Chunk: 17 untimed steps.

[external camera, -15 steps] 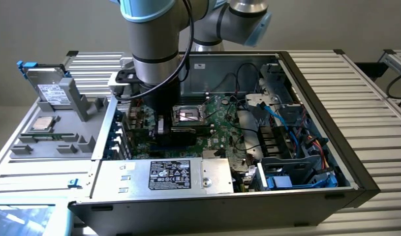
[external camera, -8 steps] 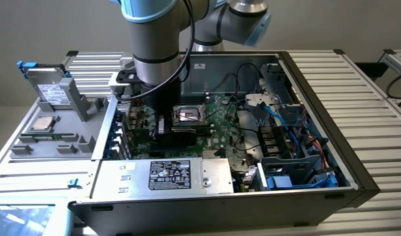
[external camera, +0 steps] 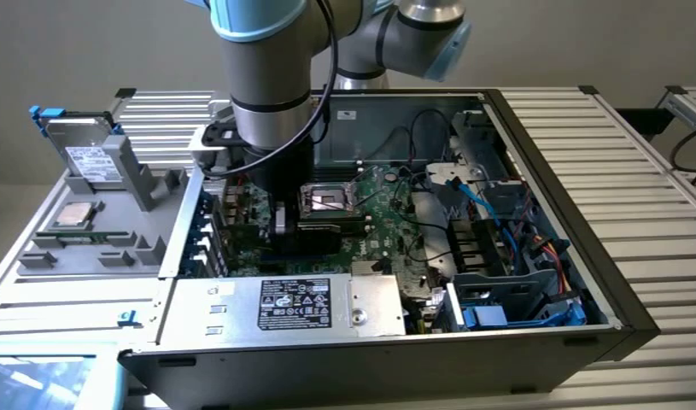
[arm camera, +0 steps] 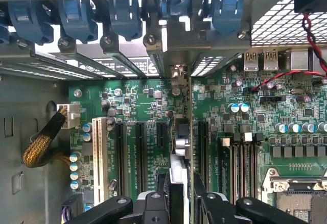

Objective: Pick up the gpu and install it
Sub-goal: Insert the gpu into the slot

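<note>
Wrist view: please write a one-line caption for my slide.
Gripper holds the gpu edge-on above the motherboard, lined up between the expansion slots.

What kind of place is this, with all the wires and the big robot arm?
Probably a robotics lab or a computer assembly test bench. An open desktop computer case lies on a slatted metal table, its green motherboard bare, and a gray tray beside it holds spare parts.

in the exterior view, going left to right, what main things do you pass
hard drive standing in the grey holder → processor chip lying flat → robot arm reaching into the case → empty processor socket → blue cables → ribbed table top
</note>
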Tool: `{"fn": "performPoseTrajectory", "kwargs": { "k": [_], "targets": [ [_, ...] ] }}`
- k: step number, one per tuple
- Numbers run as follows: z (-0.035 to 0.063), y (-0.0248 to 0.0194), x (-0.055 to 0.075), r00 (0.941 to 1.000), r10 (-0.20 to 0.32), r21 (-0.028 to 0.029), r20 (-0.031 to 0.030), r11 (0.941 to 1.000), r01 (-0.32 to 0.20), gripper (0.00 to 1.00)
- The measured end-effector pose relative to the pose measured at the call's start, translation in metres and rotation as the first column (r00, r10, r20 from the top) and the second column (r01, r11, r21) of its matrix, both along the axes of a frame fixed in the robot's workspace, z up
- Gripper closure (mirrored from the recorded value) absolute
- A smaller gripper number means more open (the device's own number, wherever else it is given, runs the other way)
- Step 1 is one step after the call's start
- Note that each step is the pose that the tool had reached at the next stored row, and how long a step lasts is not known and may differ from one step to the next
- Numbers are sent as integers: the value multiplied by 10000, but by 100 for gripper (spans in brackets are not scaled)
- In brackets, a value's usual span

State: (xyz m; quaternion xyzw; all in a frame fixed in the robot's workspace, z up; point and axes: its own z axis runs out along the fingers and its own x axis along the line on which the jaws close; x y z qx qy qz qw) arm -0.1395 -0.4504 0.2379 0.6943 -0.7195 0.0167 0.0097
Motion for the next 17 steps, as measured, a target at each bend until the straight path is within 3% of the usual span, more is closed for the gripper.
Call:
{"fn": "performPoseTrajectory", "kwargs": {
  "k": [17],
  "targets": [
    [-4,-2,-2,9996,296,-1,-5,9996,-296,71]
  ]
}}
